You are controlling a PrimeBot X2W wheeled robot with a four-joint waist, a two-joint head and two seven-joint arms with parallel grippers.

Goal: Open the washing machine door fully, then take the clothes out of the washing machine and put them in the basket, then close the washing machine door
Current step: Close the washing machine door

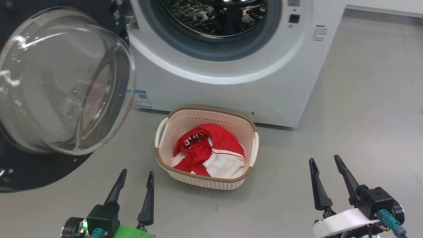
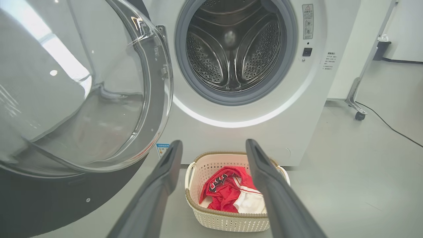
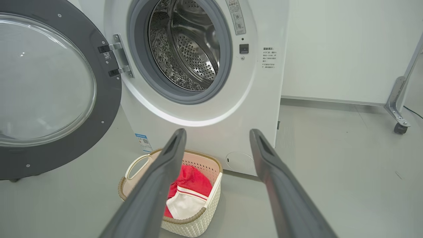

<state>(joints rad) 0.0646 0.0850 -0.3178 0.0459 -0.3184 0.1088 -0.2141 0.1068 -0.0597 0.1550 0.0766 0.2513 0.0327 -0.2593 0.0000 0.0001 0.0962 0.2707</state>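
The washing machine [image 1: 231, 86] [image 2: 317, 109] [image 3: 254, 109] stands ahead with its steel drum bare. The washing machine door [image 1: 62, 86] [image 2: 82, 89] [image 3: 43, 82] is swung wide open to the left. On the floor in front of the machine, the basket [image 1: 206, 181] [image 2: 228, 223] [image 3: 195, 224] holds the red and white clothes [image 1: 211, 152] [image 2: 228, 195] [image 3: 190, 191]. My left gripper [image 1: 136, 177] [image 2: 213, 145] is open, near the basket's front left. My right gripper [image 1: 325, 160] [image 3: 216, 134] is open, to the basket's right. Neither holds anything.
Grey floor surrounds the basket, with open room to the right of the machine. A wheeled metal frame leg [image 2: 355, 99] [image 3: 398, 105] and a black cable [image 2: 390, 127] lie at the far right. A white wall [image 3: 337, 49] runs behind.
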